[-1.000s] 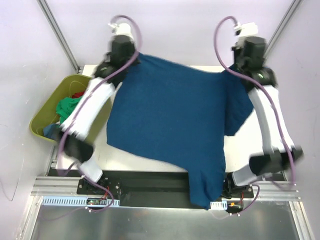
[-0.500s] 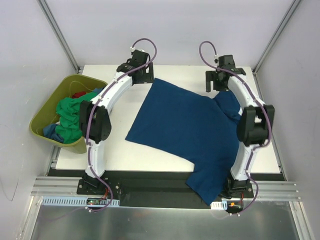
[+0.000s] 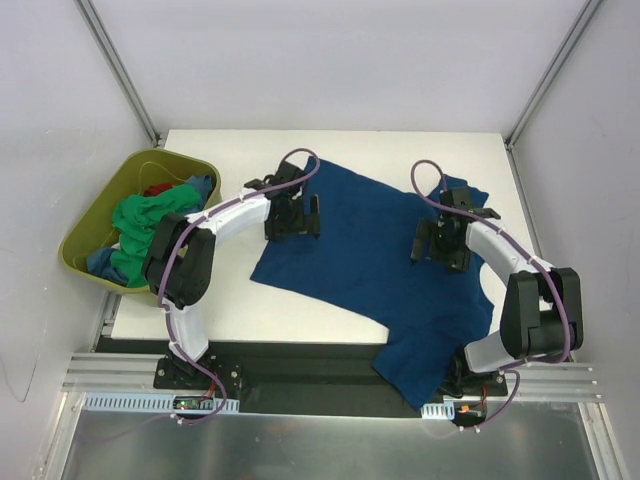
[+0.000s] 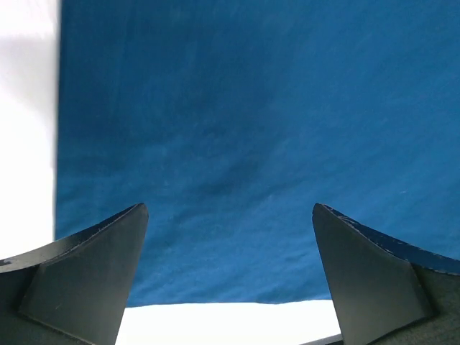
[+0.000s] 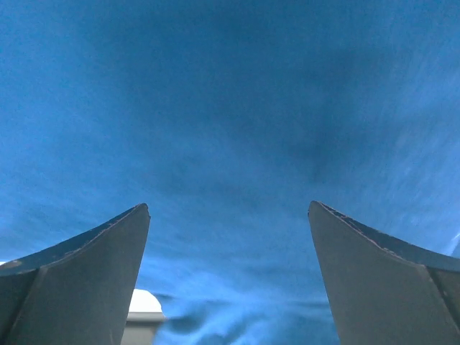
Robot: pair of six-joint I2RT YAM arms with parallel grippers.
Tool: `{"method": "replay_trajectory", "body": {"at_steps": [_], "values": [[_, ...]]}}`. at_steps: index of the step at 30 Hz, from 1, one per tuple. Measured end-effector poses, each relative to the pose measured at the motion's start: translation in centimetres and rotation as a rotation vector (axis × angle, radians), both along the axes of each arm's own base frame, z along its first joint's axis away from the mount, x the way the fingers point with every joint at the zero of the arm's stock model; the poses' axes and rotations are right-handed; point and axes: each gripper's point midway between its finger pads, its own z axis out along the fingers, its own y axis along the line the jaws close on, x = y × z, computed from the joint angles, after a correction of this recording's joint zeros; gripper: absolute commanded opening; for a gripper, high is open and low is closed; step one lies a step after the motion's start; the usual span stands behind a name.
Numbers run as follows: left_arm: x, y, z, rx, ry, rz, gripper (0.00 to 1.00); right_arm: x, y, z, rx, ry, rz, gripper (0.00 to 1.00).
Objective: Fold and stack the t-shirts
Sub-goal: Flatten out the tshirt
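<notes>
Dark blue t-shirt [image 3: 370, 250] was noted spread flat across the middle of the white table [image 3: 200, 310], lying at a slant. One end was seen draped over the near table edge, between the two arm bases. A sleeve was observed bunched at the far right, just beside the right arm.

Left gripper [image 3: 292, 218] was recorded at the shirt's left margin. In the left wrist view its fingers [image 4: 93, 273] were seen spread wide, with nothing held between them [image 4: 228, 208]. Blue cloth [image 4: 251, 144] filled the space beyond, with bare table showing along the left and bottom. Contact with the cloth could not be determined.

Right gripper [image 3: 438, 243] was recorded over the right part of the shirt, near the bunched sleeve. In the right wrist view its fingers [image 5: 86, 273] were likewise seen wide apart and empty [image 5: 228, 207], with blue cloth [image 5: 230, 108] lying under the whole gap. Contact could not be determined here either.

Olive-green tub [image 3: 85, 215] was noted off the table's left edge. A green t-shirt [image 3: 140, 225] was seen heaped in it, with red cloth [image 3: 155, 189] and blue cloth [image 3: 100, 262] partly buried beside it.
</notes>
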Motion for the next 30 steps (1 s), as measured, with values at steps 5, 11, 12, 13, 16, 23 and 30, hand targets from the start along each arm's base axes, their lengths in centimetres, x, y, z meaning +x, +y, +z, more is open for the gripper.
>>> {"method": "replay_trajectory", "body": {"at_steps": [5,11,12,13,16,23,30], "values": [[-2.7,0.9,-3.5,0.005,0.085,0.025,0.99,-2.2,0.1,-1.8,-0.006,0.081,-0.007,0.97],[-4.1,3.1,-4.1,-0.001,0.070,0.094,0.99,-2.3,2.8,-4.1,-0.023,0.155,0.084,0.97],[-4.3,3.7,-4.2,-0.001,0.071,0.113,0.99,-2.3,3.7,-4.5,-0.028,0.171,0.113,0.97],[-4.5,4.3,-4.3,-0.005,0.070,0.136,0.99,-2.4,4.4,-4.7,-0.045,0.186,0.140,0.97],[-5.0,6.5,-4.3,-0.014,0.065,0.205,0.99,-2.0,7.5,-4.5,-0.034,0.176,0.216,0.97],[-7.7,11.5,-4.1,0.076,0.084,0.317,0.99,-4.6,15.2,-4.0,0.042,0.182,0.413,0.97],[-7.7,10.6,-0.3,0.014,0.010,0.289,0.99,-4.7,16.4,-1.2,0.084,0.133,0.431,0.97]]}}
